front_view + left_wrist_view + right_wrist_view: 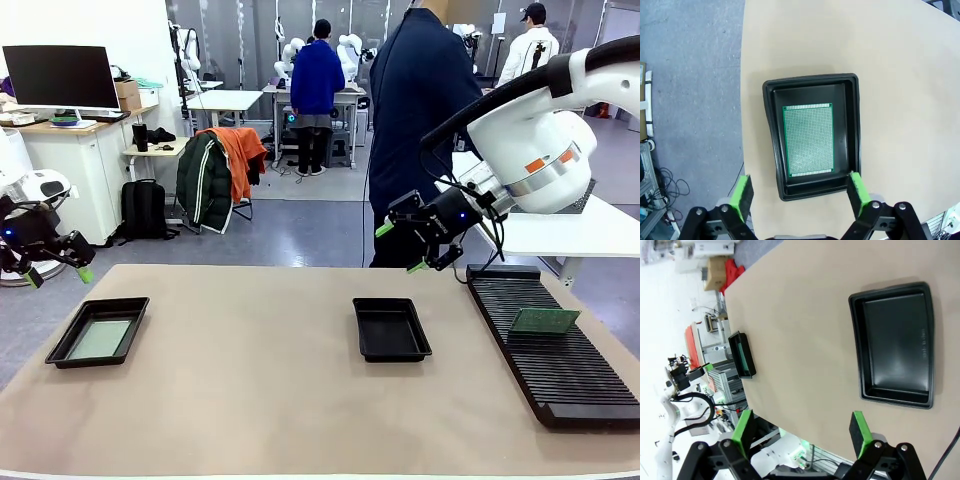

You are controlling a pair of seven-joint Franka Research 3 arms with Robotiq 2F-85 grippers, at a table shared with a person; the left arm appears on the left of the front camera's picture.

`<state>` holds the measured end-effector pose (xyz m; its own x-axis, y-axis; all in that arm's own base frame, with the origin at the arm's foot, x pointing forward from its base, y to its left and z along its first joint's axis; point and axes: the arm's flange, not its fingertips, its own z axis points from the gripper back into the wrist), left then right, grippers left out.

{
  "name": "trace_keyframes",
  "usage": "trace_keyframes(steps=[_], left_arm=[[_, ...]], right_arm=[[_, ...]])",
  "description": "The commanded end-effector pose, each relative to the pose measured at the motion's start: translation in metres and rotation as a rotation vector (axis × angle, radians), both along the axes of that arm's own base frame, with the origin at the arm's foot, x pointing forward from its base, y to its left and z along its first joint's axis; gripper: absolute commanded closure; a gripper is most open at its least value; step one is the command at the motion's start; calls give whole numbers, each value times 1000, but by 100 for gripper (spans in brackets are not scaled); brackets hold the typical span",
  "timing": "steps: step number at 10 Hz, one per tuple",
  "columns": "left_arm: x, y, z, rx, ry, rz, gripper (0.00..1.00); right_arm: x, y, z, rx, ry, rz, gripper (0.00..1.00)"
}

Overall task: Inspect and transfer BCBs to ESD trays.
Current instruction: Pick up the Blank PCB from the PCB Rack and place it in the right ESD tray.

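Note:
Two black ESD trays lie on the tan table. The left tray [85,363] holds one pale green BCB [100,339]; in the left wrist view this tray [846,131] and its perforated board [808,140] lie straight below. My left gripper [60,276] hovers open over the table's left end, above the tray's near rim [800,195]. The middle tray [390,330] [895,340] has nothing in it. My right gripper [401,247] [802,432] hangs open in the air above and behind it. Another BCB [544,320] rests tilted on the ribbed rack [560,380].
A person in a dark jacket [420,100] stands at the table's far side behind the right gripper. The long black rack runs along the right edge. In the right wrist view the left tray [741,354] shows far off. Bare tabletop lies between the trays.

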<state>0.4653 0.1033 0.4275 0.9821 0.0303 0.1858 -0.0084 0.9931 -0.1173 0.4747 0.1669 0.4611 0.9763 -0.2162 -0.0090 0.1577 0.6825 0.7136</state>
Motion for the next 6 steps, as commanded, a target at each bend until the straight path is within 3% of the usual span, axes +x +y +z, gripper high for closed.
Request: trace_keyframes(steps=[1, 3, 5, 6], left_arm=[[0, 0, -2, -2, -3, 6, 0], [0, 0, -2, -2, -3, 6, 0], [0, 0, -2, -2, -3, 6, 0], [0, 0, -2, -2, -3, 6, 0]], right_arm=[[-26, -36, 44, -89, -117, 91, 0], [-43, -78, 111, -205, -224, 280, 0], [-54, -127, 190, -339, -405, 629, 0], [-56, -142, 211, -357, -439, 739, 0]])
